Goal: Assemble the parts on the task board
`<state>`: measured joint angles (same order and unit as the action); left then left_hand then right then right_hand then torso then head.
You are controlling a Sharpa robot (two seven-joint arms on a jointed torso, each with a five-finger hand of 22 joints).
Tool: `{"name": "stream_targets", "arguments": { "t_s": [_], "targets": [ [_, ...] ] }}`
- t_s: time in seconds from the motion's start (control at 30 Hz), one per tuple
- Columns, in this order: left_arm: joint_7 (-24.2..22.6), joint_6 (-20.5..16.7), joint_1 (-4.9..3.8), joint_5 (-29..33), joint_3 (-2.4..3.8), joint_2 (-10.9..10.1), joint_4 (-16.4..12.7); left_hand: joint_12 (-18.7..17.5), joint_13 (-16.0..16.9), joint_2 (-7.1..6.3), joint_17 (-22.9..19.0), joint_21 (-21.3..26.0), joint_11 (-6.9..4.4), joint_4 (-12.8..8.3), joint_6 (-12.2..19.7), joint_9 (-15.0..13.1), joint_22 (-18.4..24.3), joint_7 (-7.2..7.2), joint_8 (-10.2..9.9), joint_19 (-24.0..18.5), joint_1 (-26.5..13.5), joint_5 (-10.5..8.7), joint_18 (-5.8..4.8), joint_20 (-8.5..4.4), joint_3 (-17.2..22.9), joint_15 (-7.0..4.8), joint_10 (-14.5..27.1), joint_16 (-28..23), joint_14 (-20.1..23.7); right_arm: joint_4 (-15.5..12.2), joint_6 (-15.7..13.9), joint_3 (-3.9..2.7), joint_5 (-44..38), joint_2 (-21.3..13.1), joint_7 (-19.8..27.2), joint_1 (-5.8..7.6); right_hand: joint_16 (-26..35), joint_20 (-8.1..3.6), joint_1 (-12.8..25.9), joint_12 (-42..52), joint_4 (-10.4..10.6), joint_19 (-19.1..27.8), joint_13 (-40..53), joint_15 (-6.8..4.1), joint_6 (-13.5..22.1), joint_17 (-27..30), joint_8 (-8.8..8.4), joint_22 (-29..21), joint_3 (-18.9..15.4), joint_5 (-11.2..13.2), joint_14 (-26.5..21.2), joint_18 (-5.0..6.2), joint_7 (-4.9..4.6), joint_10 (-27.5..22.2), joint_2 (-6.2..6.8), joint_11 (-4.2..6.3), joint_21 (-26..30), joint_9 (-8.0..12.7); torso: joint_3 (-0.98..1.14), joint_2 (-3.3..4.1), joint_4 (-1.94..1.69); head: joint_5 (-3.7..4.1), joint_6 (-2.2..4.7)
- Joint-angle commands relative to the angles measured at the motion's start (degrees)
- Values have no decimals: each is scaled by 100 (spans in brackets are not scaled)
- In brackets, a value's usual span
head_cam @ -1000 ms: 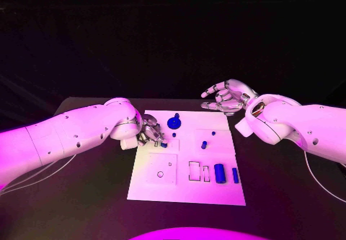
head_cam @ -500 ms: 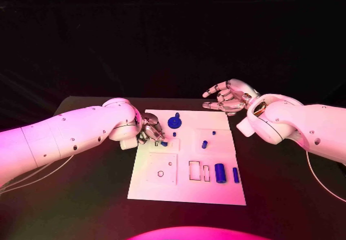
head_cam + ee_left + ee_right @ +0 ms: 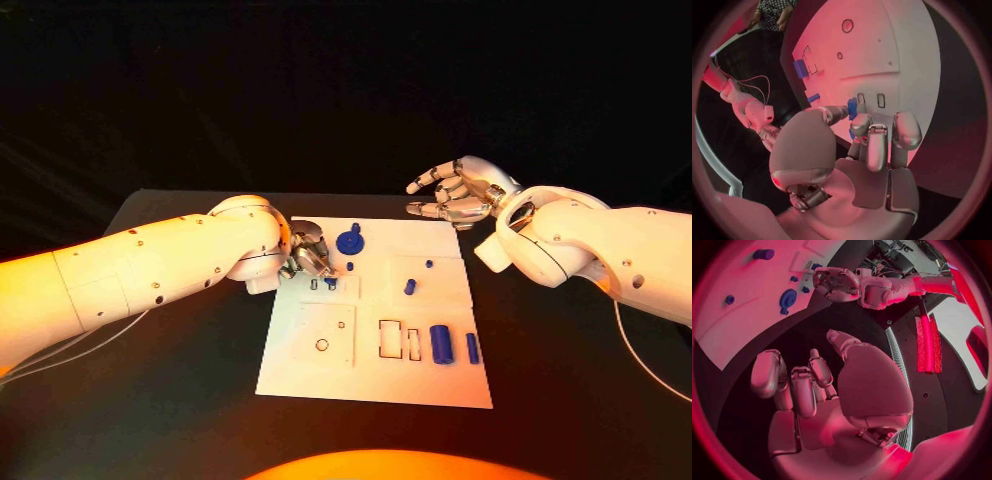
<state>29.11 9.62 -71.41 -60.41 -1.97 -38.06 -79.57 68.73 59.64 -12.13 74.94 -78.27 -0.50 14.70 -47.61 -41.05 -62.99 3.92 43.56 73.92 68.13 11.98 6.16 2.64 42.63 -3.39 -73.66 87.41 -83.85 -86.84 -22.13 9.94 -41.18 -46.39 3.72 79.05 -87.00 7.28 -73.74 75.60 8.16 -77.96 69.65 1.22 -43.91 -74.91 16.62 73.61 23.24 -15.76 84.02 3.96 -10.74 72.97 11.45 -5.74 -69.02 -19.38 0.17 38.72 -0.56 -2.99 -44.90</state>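
1. Head view: the white task board [image 3: 378, 370] sits in the middle of the black worktop [image 3: 173, 400]; the left hand [image 3: 307, 255] is down at the board's left edge with its fingers bunched over a small blue part [image 3: 330, 283], right next to a little slot; looks to me like it's pinching that piece, but from here I can't swear to it; the right hand [image 3: 459, 195] hangs off the board's far right corner, fingers spread and loosely curled, nothing in it; on the board a round blue knob [image 3: 348, 241] stands near the far edge, a small blue peg [image 3: 408, 288] sits mid-board, and two blue bars [image 3: 440, 345] lie side by side near the right edge beside a couple of empty rectangular cutouts [image 3: 389, 339]; so my guess is we're early-to-middle, several recesses not filled yet.

2. Left wrist view: fingertips [image 3: 859, 122] are closed in together with a blue part [image 3: 852, 107] poking out at the tips, just above two small slots [image 3: 881, 100]; I'd call that held, and the insert not yet done.

3. Right wrist view: the right hand [image 3: 811, 385] is clearly holding nothing, fingers apart over the dark worktop; the blue knob [image 3: 787, 298] and a few small blue pieces show on the board beyond; still plenty left for this hand, I reckon.
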Motion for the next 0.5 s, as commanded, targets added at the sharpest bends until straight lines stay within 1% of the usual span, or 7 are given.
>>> {"name": "stream_targets", "arguments": {
  "t_s": [0.03,0.17,0.27,0.5],
  "targets": [
    [-4,-111,3,-276,-6,17,-30,40,14,-20,1002,-24,-3,-1109,-47,-309,-17,-13,32,46,-83,97,-74,-5,1104,-45,-49,39,-470,-9,107,-2,-19,1,54,-3,29,-11,33,-25,20,23,-4,1,7,-669,15,-8,-14,-29,385,119,15,-37,-13,10,28,-6,4,-10,9,-18,-16],
    [16,-98,7,-293,-15,31,-65,54,34,-28,1011,-32,-9,-1127,-59,-325,-33,-19,37,55,-107,166,-77,-10,1111,-50,-67,42,-473,-5,109,-2,-21,2,53,-3,29,-11,33,-25,20,23,-4,1,7,-669,15,-8,-14,-29,385,119,15,-37,-13,10,28,-6,5,-10,7,-17,-21],
    [35,-92,11,-302,-20,50,-82,54,33,-28,1008,-36,-10,-1128,-61,-327,-43,-19,37,61,-111,176,-78,-10,1113,-51,-68,41,-472,-3,112,-2,-22,6,53,-3,29,-11,33,-25,20,23,-4,1,7,-669,15,-8,-14,-29,385,119,15,-37,-13,10,28,-6,5,-10,7,-17,-21],
    [106,-30,15,-359,-36,94,-52,61,44,-38,1008,-43,-17,-1154,-77,-348,-55,-27,42,68,-144,268,-80,-16,1124,-58,-83,40,-473,1,106,-2,-71,10,50,-3,30,-12,30,-28,22,23,-9,1,6,-668,18,-10,-15,-42,385,120,16,-40,-12,11,31,-8,5,-9,9,-26,-24]
  ]
}}
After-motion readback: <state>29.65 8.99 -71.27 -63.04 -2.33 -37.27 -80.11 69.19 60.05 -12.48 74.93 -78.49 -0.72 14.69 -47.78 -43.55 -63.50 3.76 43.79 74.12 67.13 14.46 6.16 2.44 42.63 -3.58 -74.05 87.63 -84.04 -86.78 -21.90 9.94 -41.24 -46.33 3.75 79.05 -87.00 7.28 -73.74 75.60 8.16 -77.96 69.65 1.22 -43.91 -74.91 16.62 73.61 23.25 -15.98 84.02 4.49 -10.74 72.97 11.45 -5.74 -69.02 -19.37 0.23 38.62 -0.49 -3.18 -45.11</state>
